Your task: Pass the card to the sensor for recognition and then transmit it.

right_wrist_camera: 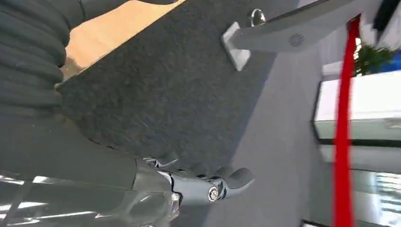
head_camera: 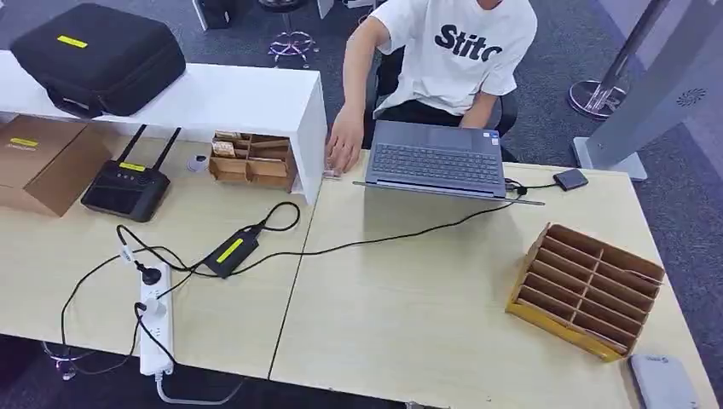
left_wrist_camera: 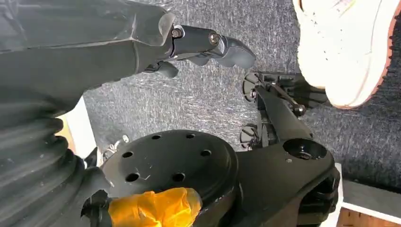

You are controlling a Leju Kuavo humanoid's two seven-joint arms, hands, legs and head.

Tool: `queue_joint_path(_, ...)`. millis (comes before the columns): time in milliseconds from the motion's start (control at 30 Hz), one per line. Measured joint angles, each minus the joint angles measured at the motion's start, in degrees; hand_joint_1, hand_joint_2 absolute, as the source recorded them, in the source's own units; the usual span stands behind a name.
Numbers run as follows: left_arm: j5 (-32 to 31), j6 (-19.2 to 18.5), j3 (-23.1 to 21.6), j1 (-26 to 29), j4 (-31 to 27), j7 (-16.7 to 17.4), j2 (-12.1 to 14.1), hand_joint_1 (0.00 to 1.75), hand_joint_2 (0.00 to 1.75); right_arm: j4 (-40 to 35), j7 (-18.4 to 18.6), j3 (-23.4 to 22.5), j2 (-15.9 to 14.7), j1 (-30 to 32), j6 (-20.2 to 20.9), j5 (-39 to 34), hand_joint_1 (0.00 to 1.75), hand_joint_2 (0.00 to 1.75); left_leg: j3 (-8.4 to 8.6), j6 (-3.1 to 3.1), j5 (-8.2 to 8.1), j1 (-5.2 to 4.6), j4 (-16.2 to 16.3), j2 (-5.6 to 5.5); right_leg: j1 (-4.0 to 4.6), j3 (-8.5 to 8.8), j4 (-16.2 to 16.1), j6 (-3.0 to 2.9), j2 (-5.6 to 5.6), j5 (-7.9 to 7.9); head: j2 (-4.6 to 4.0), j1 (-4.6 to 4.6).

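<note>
hanging empty: left hand [left_wrist_camera: 208, 47]; right hand [right_wrist_camera: 208, 187]

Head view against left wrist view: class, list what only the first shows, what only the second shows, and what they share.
Only the head view shows the wooden table with the laptop, the slotted wooden organizer, the white power strip and a seated person touching the table beside the laptop. Only the left wrist view shows the left hand hanging over the floor, holding nothing, and a white shoe. Both show grey carpet.
</note>
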Motion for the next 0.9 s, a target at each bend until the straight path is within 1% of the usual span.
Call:
queue_joint_path(67, 0.0, 0.0, -0.2, -0.1, 0.0, 0.1, 0.0, 0.00, 1.75, 7.6, -0.1, -0.9, -2.1, -0.4, 0.0, -1.6, 0.00, 1.75, 0.01, 0.00, 0.00, 0.01, 0.0, 0.00, 0.01, 0.00, 0.0, 0.00, 0.00, 0.00, 0.00, 0.00)
queue_joint_path(133, 0.0, 0.0, -0.3, -0.1, 0.0, 0.2, 0.1, 0.00, 1.75, 13.9, 0.1, -1.4, -3.5, -0.6, 0.4, -3.0, 0.00, 1.75, 0.01, 0.00, 0.00, 0.01, 0.0, 0.01, 0.01, 0.00, 0.0, -0.01, 0.00, 0.00, 0.00, 0.00)
queue_joint_path(200, 0.0, 0.0, -0.3, -0.2, 0.0, 0.2, 0.1, 0.00, 1.75, 19.2, 0.4, -2.2, -4.5, -0.9, 2.3, -5.2, 0.00, 1.75, 0.02, 0.00, 0.00, 0.02, 0.0, 0.02, 0.02, -0.01, 0.0, -0.01, 0.02, -0.01, 0.00, 0.02)
queue_joint_path(233, 0.0, 0.0, -0.3, -0.2, 0.0, 0.2, 0.1, 0.00, 1.75, 23.2, 0.3, -3.0, -4.9, -1.1, 5.3, -8.4, 0.00, 1.75, 0.03, 0.00, 0.00, 0.02, 0.0, 0.03, 0.02, 0.00, 0.0, -0.01, 0.02, -0.01, 0.00, -0.02)
queue_joint_path(300, 0.0, 0.0, -0.3, -0.2, 0.0, 0.2, 0.1, 0.00, 1.75, 27.5, -0.5, -4.3, -5.1, -1.4, 9.6, -13.2, 0.00, 1.75, 0.04, -0.01, 0.00, 0.02, 0.0, 0.04, 0.02, -0.01, 0.0, -0.02, 0.02, -0.01, 0.00, -0.02)
queue_joint_path(367, 0.0, 0.0, -0.4, -0.2, 0.0, 0.2, 0.1, 0.00, 1.75, 30.8, -0.9, -5.7, -5.1, -1.8, 11.7, -15.9, 0.00, 1.75, 0.04, -0.01, 0.00, 0.02, 0.0, 0.06, 0.03, 0.00, 0.0, -0.06, 0.04, -0.04, 0.00, 0.00)
queue_joint_path(400, 0.0, 0.0, -0.4, -0.2, 0.0, 0.2, 0.1, 0.00, 1.75, 32.5, -1.0, -6.4, -5.1, -1.8, 11.9, -16.4, 0.00, 1.75, 0.04, -0.01, 0.00, 0.02, 0.0, 0.06, 0.02, 0.00, 0.0, -0.06, 0.04, -0.04, 0.00, 0.02)
queue_joint_path(500, 0.0, 0.0, -0.4, -0.2, 0.0, 0.2, 0.2, 0.00, 1.75, 36.0, -0.8, -7.4, -5.1, -1.9, 11.8, -17.2, 0.00, 1.75, 0.04, -0.01, 0.00, 0.02, 0.0, 0.08, 0.02, 0.01, 0.0, -0.06, 0.04, -0.04, 0.00, 0.02)
queue_joint_path(667, 0.0, -0.1, -0.4, -0.2, 0.0, 0.4, 0.2, 0.00, 1.75, 39.4, 1.1, -8.0, -4.9, -1.8, 9.1, -16.8, 0.00, 1.75, 0.03, -0.01, 0.00, 0.01, 0.0, 0.09, 0.01, 0.01, 0.0, -0.06, 0.04, -0.04, 0.00, 0.02)
queue_joint_path(733, 0.0, -0.1, -0.4, -0.2, 0.0, 0.6, 0.2, 0.00, 1.75, 40.1, 2.1, -8.0, -4.8, -1.8, 7.7, -15.8, 0.00, 1.75, 0.04, -0.01, 0.00, 0.01, 0.0, 0.08, 0.01, 0.02, 0.0, -0.06, 0.04, -0.04, 0.00, 0.02)
queue_joint_path(900, 0.0, -0.1, -0.4, -0.3, 0.0, 0.7, 0.3, 0.00, 1.75, 42.0, 6.4, -7.8, -4.3, -1.8, 3.0, -12.5, 0.00, 1.75, 0.05, -0.01, 0.00, 0.01, 0.0, 0.09, 0.02, 0.02, 0.0, -0.07, 0.04, -0.04, 0.00, 0.02)
